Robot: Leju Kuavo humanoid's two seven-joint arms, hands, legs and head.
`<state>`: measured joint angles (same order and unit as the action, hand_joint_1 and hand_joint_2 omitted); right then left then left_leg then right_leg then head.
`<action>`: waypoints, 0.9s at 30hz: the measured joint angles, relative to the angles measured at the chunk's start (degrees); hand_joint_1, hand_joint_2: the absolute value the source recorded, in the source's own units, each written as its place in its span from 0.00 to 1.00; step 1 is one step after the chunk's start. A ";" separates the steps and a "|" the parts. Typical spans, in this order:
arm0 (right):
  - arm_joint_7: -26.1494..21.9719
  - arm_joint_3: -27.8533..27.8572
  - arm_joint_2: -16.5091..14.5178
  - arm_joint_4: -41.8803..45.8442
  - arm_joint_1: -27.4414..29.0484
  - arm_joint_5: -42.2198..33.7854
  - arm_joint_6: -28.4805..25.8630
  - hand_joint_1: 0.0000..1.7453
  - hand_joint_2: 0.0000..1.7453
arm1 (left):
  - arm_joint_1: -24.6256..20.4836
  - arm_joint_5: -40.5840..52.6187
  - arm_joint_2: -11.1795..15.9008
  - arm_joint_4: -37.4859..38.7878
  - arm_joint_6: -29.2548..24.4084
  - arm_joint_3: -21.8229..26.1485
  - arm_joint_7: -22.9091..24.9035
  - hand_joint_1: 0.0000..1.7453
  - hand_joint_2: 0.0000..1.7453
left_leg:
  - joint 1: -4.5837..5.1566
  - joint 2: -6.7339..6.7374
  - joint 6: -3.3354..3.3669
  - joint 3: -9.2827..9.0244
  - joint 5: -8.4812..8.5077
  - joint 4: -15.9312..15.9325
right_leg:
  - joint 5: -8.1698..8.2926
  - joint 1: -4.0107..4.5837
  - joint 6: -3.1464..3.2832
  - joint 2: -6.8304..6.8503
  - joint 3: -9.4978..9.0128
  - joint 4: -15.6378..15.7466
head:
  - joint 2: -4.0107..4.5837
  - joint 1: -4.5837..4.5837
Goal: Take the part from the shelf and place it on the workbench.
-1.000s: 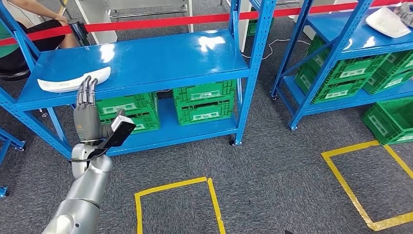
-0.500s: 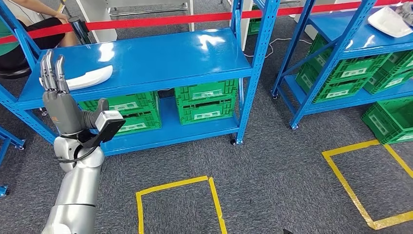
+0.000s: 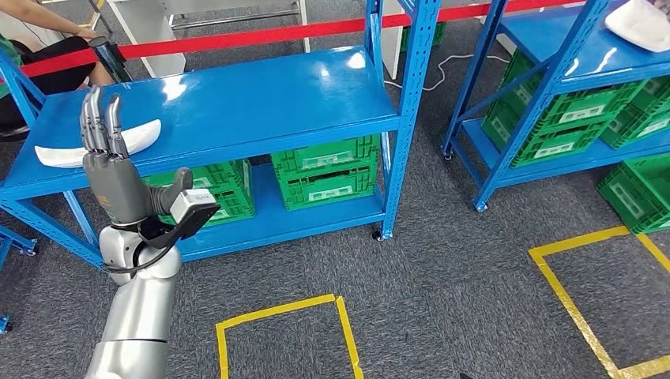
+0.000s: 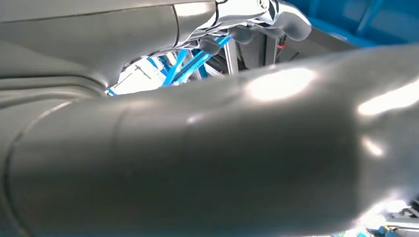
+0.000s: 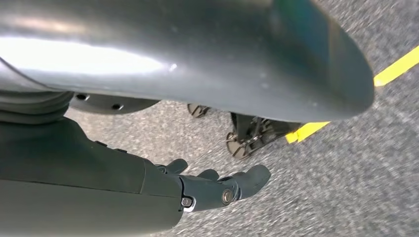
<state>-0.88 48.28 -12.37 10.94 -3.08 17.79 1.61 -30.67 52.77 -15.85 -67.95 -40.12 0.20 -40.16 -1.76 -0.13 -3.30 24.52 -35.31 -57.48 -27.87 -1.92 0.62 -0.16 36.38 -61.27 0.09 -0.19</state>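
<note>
The part, a long curved white piece [image 3: 60, 155], lies at the left end of the blue shelf's top board [image 3: 253, 95]. My left hand [image 3: 115, 175] is raised in front of that shelf edge, palm side away from me, fingers [image 3: 100, 122] straight up and together, thumb out to the side. Its fingertips overlap the part's middle in the head view; I cannot tell whether they touch it. It holds nothing. In the left wrist view the hand [image 4: 207, 148] sits very close, with blue shelf posts beyond. My right hand [image 5: 217, 190] hangs over the carpet, fingers loosely extended and holding nothing.
Green crates [image 3: 324, 167] stand on the lower board. A second blue shelf [image 3: 553, 55] at the right carries another white part [image 3: 641, 25] and more green crates. Red tape [image 3: 237, 38] runs behind. A person [image 3: 31, 47] sits at the far left. Yellow squares [image 3: 276, 332] mark the carpet.
My left hand has shifted slightly but stayed at about the level of the top board, in front of the white part. The head view has shifted slightly.
</note>
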 joint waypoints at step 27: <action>1.61 -0.45 0.79 -0.45 -0.08 1.33 -0.76 0.00 0.00 | 5.66 -8.04 4.77 -1.79 -0.01 2.50 0.02 0.00 0.00 | 1.32 -0.03 2.26 0.69 2.08 0.92 | 4.27 0.56 -1.18 0.63 3.48 0.81 | 0.00 -0.17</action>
<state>0.73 47.82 -11.58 10.50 -3.16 19.13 0.85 -25.00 44.73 -11.09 -69.73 -40.13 2.70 -40.15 -0.44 -0.17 -1.05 25.21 -33.24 -56.56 -23.60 -1.36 -0.56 0.47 39.86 -60.47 0.09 -0.36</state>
